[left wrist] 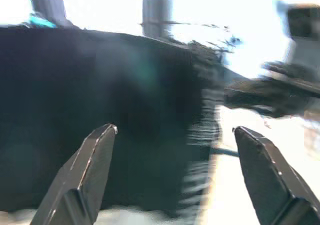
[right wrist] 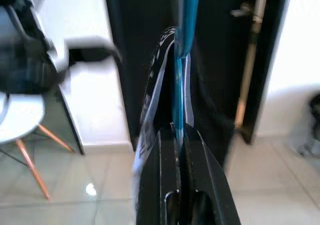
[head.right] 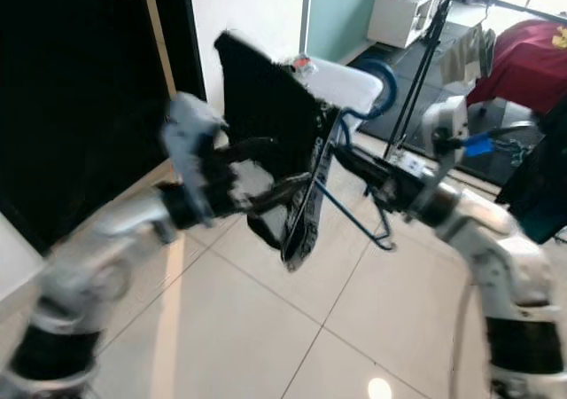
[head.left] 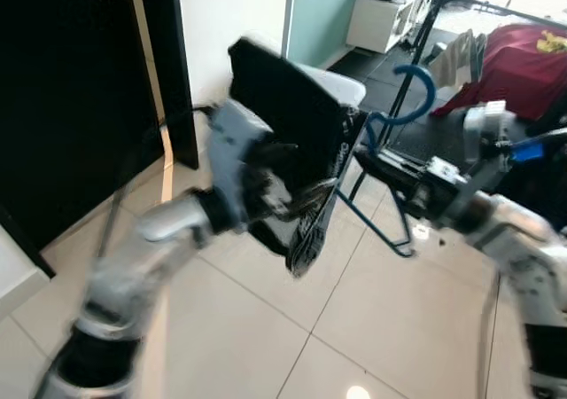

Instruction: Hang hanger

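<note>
The two black fingers of the right gripper (right wrist: pixel 178 135) are pressed together on the thin blue bar of the hanger (right wrist: pixel 183 45), which is seen edge-on in the right wrist view, running straight out from between the fingertips. In the head views the hanger (head.left: pixel 396 124) is held up in mid-air over the tiled floor (head.left: pixel 390 328), between the two arms, with its blue hook curled at the top and one blue arm slanting down toward the floor. A black garment (head.left: pixel 283 124) with a white-patterned band along its edge is draped on the hanger, and its lower end is seen hanging below the left gripper (head.left: pixel 297 202). The fingers of the left gripper (left wrist: pixel 172 170) are spread wide apart, with the black cloth (left wrist: pixel 100 110) filling the space ahead of them; whether the fingers (left wrist: pixel 87 175) are touching the cloth cannot be told through the blur. Behind the garment a white chair (head.right: pixel 341 84) is set near a white wall. A dark doorway (head.left: pixel 62 106) is seen on the robot's left, and a red cloth (head.left: pixel 523 58) is laid over something in the background on its right.
</note>
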Tool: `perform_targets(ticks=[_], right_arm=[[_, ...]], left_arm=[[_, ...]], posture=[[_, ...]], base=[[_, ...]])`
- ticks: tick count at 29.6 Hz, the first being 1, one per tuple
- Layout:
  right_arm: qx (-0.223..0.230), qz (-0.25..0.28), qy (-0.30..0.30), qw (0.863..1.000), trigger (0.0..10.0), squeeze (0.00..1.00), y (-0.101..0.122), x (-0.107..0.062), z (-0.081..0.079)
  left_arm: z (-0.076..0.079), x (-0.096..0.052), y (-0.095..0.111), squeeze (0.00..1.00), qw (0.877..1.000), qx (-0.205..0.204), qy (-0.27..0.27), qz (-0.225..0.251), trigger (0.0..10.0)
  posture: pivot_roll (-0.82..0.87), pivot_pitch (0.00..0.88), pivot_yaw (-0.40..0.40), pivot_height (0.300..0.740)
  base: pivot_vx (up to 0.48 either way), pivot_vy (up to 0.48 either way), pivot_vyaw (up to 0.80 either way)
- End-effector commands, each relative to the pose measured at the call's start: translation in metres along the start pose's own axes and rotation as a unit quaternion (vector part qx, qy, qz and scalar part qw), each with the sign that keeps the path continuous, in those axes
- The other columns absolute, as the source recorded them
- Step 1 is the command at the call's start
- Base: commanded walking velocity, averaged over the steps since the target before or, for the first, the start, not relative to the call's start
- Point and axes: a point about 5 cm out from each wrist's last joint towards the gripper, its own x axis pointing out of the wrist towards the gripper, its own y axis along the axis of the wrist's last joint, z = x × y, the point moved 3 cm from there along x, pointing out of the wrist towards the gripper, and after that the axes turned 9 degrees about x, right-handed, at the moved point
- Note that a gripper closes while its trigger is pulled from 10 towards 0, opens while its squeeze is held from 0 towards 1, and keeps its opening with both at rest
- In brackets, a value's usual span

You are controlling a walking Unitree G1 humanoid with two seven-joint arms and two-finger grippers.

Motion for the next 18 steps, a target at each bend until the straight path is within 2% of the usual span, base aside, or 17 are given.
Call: perform_targets(ticks=[1,3,4,5,10,12,16,17,18], right_arm=[[0.01,-0.047,0.041,0.998,10.0,0.0,-0.009,-0.011,-0.007],[0.014,-0.084,0.069,0.994,10.0,0.0,-0.018,-0.015,-0.013],[0.014,-0.084,0.069,0.994,10.0,0.0,-0.018,-0.015,-0.013],[0.015,-0.098,0.078,0.992,10.0,0.0,-0.021,-0.016,-0.015],[0.017,-0.105,0.089,0.99,10.0,0.0,-0.022,-0.016,-0.017],[0.017,-0.118,0.114,0.986,10.0,0.0,-0.023,-0.016,-0.024],[0.016,-0.137,0.139,0.981,10.0,0.0,-0.024,-0.016,-0.029],[0.01,-0.16,0.164,0.973,10.0,0.0,-0.025,-0.017,-0.033],[0.005,-0.169,0.173,0.97,10.0,0.0,-0.025,-0.017,-0.033]], left_arm=[[-0.002,-0.011,0.018,1.0,0.998,0.023,-0.057,0.007,10.0],[-0.005,-0.014,0.024,1.0,0.996,0.041,-0.084,0.001,10.0],[-0.005,-0.014,0.024,1.0,0.996,0.041,-0.084,0.001,10.0],[-0.006,-0.016,0.031,1.0,0.993,0.05,-0.106,0.001,10.0],[-0.008,-0.016,0.035,1.0,0.99,0.072,-0.119,-0.006,10.0],[-0.011,-0.015,0.038,1.0,0.986,0.105,-0.127,-0.014,10.0],[-0.011,-0.016,0.04,1.0,0.981,0.123,-0.15,-0.025,10.0],[-0.004,-0.023,0.039,0.5,0.965,0.135,-0.219,-0.055,10.0],[0.002,-0.027,0.037,0.0,0.953,0.14,-0.26,-0.074,10.0]], posture=[[0.02,0.078,-0.071,0.74],[0.02,0.074,-0.068,0.74],[0.02,0.074,-0.068,0.74],[0.02,0.07,-0.065,0.74],[0.02,0.063,-0.063,0.74],[0.02,0.059,-0.06,0.74],[0.02,0.052,-0.059,0.74],[0.03,0.045,-0.059,0.74],[0.03,0.041,-0.056,0.74]], base=[[0.0,0.0,0.0],[0.0,0.0,0.0],[0.0,0.0,0.0],[0.0,0.0,0.0],[0.0,0.0,0.0],[0.0,0.0,0.0],[0.0,0.0,0.0],[0.0,0.0,0.0],[0.0,0.0,0.0]])
